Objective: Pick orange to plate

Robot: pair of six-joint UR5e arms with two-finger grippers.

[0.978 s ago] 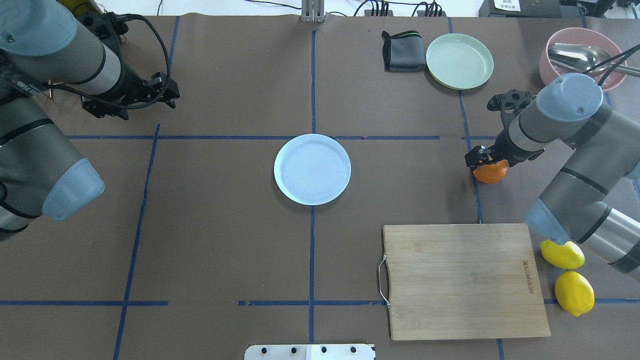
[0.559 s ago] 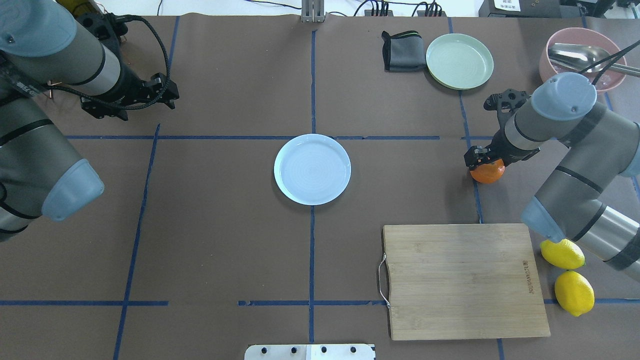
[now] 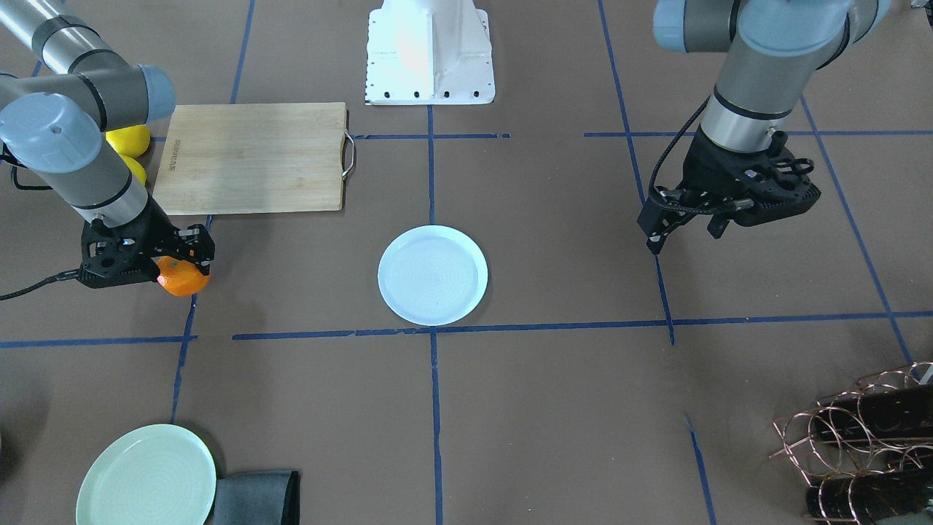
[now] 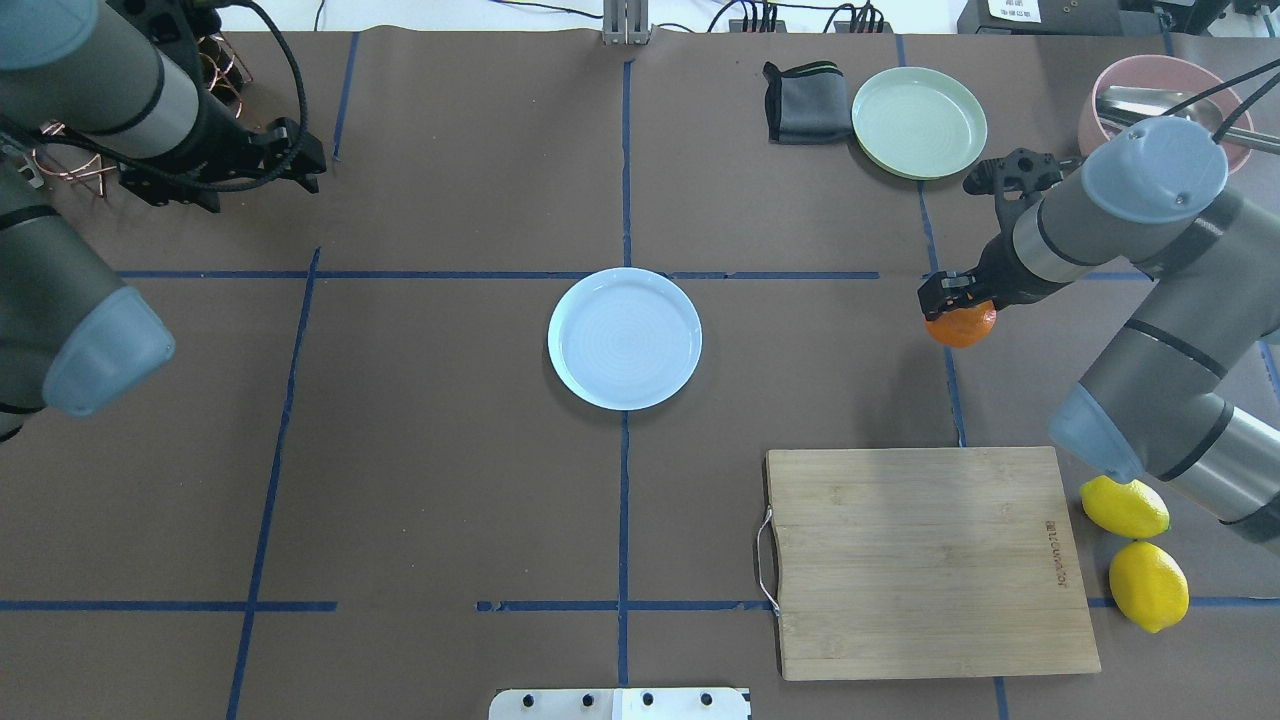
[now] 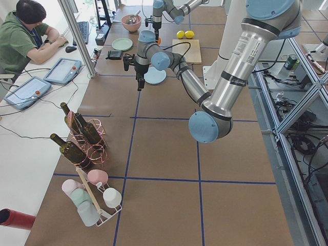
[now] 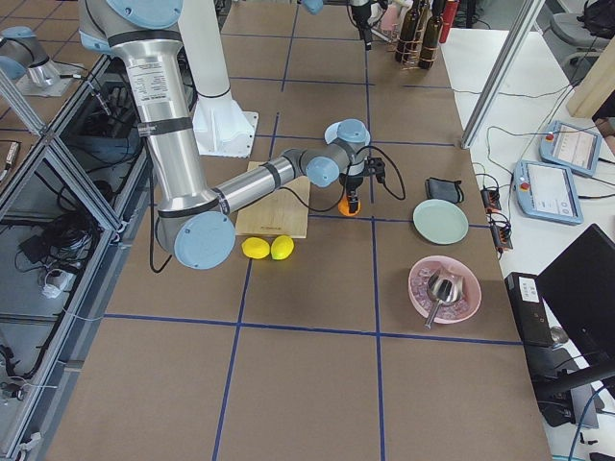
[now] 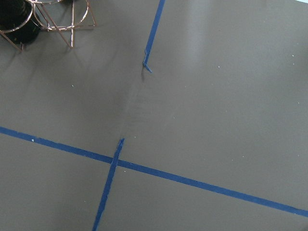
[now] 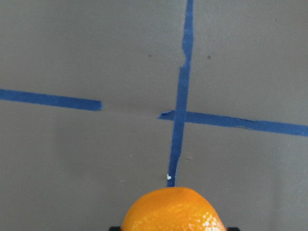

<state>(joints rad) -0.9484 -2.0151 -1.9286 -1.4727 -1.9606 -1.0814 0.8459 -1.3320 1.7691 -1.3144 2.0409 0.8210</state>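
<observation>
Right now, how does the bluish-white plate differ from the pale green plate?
Colour: the plate is pale bluish-white, while the green plate is pale green.
Place: the plate lies alone at the table's middle, over a blue tape line. The green plate lies near the table edge far from the robot, beside a folded dark cloth.
Both are round, shallow, raised-rimmed, lying flat and empty.

The overhead camera is looking forward and down from behind the robot, while the front one is facing back at it steeply; both are sharing the plate [image 4: 625,338] in the middle of the table [image 4: 450,480]. Two side cameras are gazing along that table from opposite ends. The right wrist camera is sitting close above the orange [image 8: 173,211], and the left one is looking at bare tape lines [image 7: 192,182].
</observation>
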